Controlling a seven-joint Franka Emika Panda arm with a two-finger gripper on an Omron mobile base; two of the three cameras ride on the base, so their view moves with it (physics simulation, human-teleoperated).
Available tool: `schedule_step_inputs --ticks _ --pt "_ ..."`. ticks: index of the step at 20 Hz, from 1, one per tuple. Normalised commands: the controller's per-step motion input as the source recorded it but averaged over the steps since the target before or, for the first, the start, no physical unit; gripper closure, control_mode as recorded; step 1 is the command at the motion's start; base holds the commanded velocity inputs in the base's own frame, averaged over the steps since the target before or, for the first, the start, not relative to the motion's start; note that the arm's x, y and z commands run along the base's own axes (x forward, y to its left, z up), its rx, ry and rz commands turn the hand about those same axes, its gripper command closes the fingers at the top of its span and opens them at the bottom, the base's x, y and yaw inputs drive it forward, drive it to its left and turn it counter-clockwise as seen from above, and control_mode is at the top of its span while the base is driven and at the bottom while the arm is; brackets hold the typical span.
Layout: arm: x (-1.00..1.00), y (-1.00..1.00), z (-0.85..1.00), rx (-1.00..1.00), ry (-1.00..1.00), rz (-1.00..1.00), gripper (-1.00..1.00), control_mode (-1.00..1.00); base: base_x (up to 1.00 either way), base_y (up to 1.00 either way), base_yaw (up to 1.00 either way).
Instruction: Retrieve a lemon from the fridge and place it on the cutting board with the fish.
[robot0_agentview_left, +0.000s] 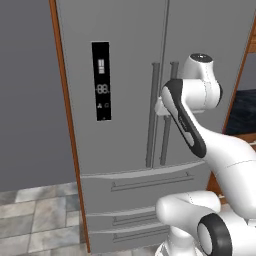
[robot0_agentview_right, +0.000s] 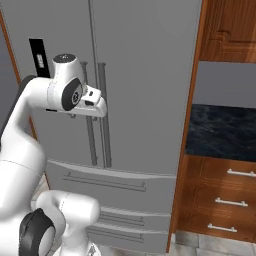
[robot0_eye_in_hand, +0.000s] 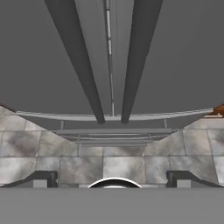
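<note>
Ahead of you: the fridge (robot0_agentview_left: 130, 75) stands shut, one tall grey French-door unit with two upper doors meeting at a centre seam.
Door handles: you have two vertical bar handles (robot0_agentview_left: 152, 115), one on each door, standing close either side of the seam; in the hand view they run as two dark bars (robot0_eye_in_hand: 78, 57) from top to bottom.
Display: one black digital panel (robot0_agentview_left: 101, 81) sits on the left door, well apart from the handles.
Drawers: you can count three drawer fronts below the doors in the left base view, each with a horizontal bar handle (robot0_agentview_left: 152, 182).
Gripper: your gripper (robot0_eye_in_hand: 113, 178) has its two dark finger tips (robot0_eye_in_hand: 41, 178) spread wide apart at the bottom of the hand view, with nothing between them; it looks along the door seam towards the floor.
Hand position: your hand (robot0_agentview_right: 92, 102) hangs just in front of the two door handles, at about mid-height of the doors; whether it touches them, you cannot tell.
Right of the fridge: one wooden cabinet (robot0_agentview_right: 220, 200) with three drawer pulls visible, a dark stone counter (robot0_agentview_right: 222, 127) above it.
Floor: grey stone tiles (robot0_agentview_left: 35, 220).
</note>
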Motion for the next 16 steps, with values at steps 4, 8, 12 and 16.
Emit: schedule_step_inputs --ticks 4,8,12,16 --pt "0.00 0.00 0.00 0.00 0.00 0.00 -1.00 1.00 -0.14 -0.09 0.17" --pt "0.00 0.00 0.00 0.00 0.00 0.00 -1.00 1.00 -0.23 0.00 0.03" --pt "0.00 0.00 0.00 0.00 0.00 0.00 -1.00 1.00 -0.25 -0.02 -0.01" --pt "-0.04 -0.19 -0.12 0.00 -0.19 -0.05 -1.00 -1.00 0.00 0.00 0.00"
